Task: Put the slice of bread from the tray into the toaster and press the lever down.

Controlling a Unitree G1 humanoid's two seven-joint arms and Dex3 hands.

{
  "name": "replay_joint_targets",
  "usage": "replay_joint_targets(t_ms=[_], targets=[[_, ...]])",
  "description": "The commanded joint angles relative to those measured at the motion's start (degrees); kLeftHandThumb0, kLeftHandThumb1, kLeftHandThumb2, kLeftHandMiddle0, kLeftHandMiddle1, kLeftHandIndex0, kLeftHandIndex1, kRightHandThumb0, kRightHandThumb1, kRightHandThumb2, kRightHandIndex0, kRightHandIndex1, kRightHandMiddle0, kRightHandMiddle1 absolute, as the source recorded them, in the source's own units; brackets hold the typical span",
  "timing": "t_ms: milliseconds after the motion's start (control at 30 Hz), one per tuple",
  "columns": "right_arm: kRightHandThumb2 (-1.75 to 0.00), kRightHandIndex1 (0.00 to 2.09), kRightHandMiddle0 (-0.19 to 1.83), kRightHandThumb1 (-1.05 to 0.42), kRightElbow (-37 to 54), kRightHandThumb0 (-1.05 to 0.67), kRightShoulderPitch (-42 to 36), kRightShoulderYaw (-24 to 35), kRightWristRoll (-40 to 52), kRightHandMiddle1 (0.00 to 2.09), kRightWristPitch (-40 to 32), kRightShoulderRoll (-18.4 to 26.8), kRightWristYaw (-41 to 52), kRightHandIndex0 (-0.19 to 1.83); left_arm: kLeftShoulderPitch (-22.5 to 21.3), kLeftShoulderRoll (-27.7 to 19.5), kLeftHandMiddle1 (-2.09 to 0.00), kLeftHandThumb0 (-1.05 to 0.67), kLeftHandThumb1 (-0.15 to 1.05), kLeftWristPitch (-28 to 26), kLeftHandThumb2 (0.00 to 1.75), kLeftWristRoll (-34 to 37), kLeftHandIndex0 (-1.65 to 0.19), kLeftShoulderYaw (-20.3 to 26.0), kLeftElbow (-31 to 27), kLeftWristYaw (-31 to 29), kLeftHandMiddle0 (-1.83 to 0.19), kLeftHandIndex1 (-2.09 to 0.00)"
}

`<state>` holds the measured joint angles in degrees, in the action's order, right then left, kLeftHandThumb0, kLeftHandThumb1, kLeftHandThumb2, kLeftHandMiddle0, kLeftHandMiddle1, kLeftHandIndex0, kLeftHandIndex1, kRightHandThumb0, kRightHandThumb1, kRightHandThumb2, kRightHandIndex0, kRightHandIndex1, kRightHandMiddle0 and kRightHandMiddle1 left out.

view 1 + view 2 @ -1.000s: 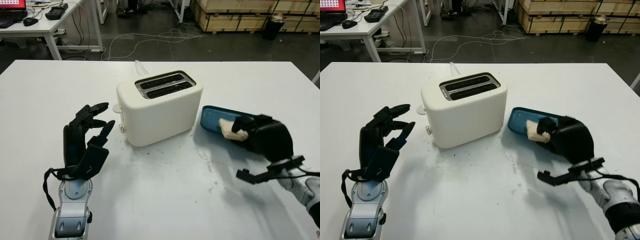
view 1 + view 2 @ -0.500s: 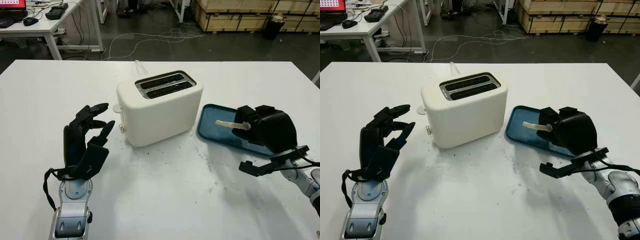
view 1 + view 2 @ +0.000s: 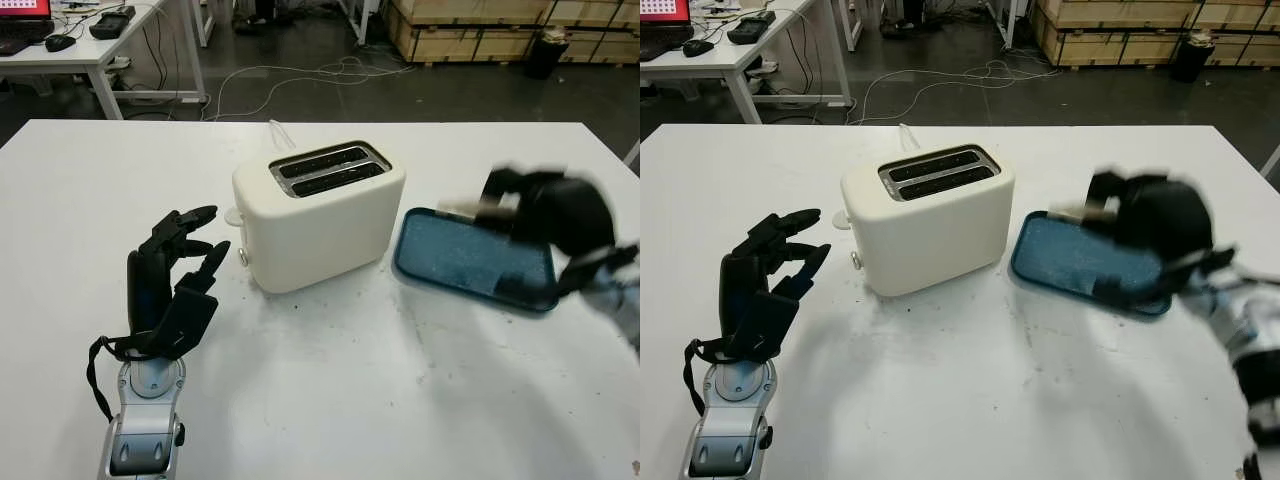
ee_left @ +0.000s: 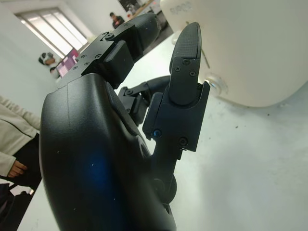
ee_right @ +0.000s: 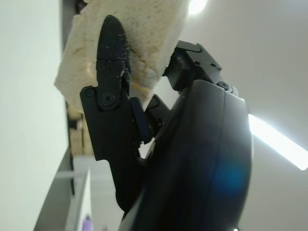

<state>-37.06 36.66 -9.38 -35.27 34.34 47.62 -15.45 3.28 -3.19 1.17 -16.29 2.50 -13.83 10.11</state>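
Even bright light, motion-blurred right hand (image 3: 545, 210)

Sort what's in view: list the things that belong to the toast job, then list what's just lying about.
Belongs to the job:
- bread, gripped in the right hand above the tray
- blue tray
- toaster, both slots free
- left hand, open, idle beside the toaster

Just lying about:
- cables on the floor
- desk behind
- wooden pallets

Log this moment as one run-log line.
right hand: shut on bread, above tray | left hand: open, beside toaster | toaster slots: no bread | lever: not pressed
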Motion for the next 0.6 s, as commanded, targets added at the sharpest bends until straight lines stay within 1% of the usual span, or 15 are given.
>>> replay_joint_targets(t_ms=[0,67,133,200,267,333,400,467,567], targets=[[-0.43,1.75,0.53,-0.92,-4.6,-0.58,7.3,1.2,6.7,1.75,3.4,-0.6,8.0,0.85,-0.7,0.0,-1.14,-0.44,0.92,0.8,0.18,-0.1,-0.64,-0.3,-0.1,0.3,-0.48,-0.44],[-0.38,1.75,0.51,-0.92,-9.8,-0.57,14.4,2.2,14.5,1.75,5.3,-2.8,18.7,0.81,-0.7,0.0,-1.14,-0.44,0.92,0.5,0.18,-0.3,-0.64,-0.3,-0.2,0.4,-0.48,-0.44],[-0.31,1.75,0.61,-0.92,-14.4,-0.57,21.1,2.5,18.0,1.75,6.2,-5.0,25.0,0.85,-0.7,-0.1,-1.13,-0.45,0.92,0.4,0.19,-0.7,-0.64,-0.4,-0.2,0.5,-0.48,-0.44],[-0.28,1.75,0.69,-0.92,-18.1,-0.6,27.7,2.4,19.6,1.75,4.8,-7.5,30.0,0.89,-0.7,-0.2,-1.13,-0.45,0.92,0.4,0.19,-0.7,-0.64,-0.4,-0.2,0.5,-0.49,-0.44],[-0.25,1.75,0.73,-0.92,-22.0,-0.61,33.4,2.5,20.7,1.74,4.1,-10.0,33.9,0.92,-0.7,-0.2,-1.13,-0.45,0.92,0.5,0.18,-0.5,-0.64,-0.4,-0.3,0.5,-0.49,-0.44],[-0.2,1.75,0.78,-0.92,-25.3,-0.53,38.1,2.5,21.3,1.74,2.7,-12.8,37.2,0.98,-0.7,-0.2,-1.13,-0.44,0.92,0.7,0.18,-0.1,-0.64,-0.3,-0.2,0.3,-0.48,-0.44],[-0.19,1.75,0.85,-0.92,-27.7,-0.53,42.1,1.9,21.0,1.75,-1.1,-16.3,39.0,1.04,-0.6,-0.2,-1.13,-0.44,0.92,0.7,0.18,0.1,-0.64,-0.3,-0.2,0.2,-0.49,-0.44],[-0.2,1.75,0.92,-0.92,-29.6,-0.54,44.2,1.6,20.8,1.75,-2.7,-18.9,40.0,1.1,-0.6,-0.2,-1.14,-0.43,0.92,0.9,0.18,0.2,-0.64,-0.2,-0.1,0.3,-0.49,-0.44],[-0.24,1.75,0.91,-0.92,-32.6,-0.56,45.6,1.2,20.6,1.75,-5.2,-22.2,40.9,1.08,-0.6,-0.3,-1.14,-0.44,0.92,0.6,0.18,-0.3,-0.64,-0.3,-0.2,0.6,-0.49,-0.44]])
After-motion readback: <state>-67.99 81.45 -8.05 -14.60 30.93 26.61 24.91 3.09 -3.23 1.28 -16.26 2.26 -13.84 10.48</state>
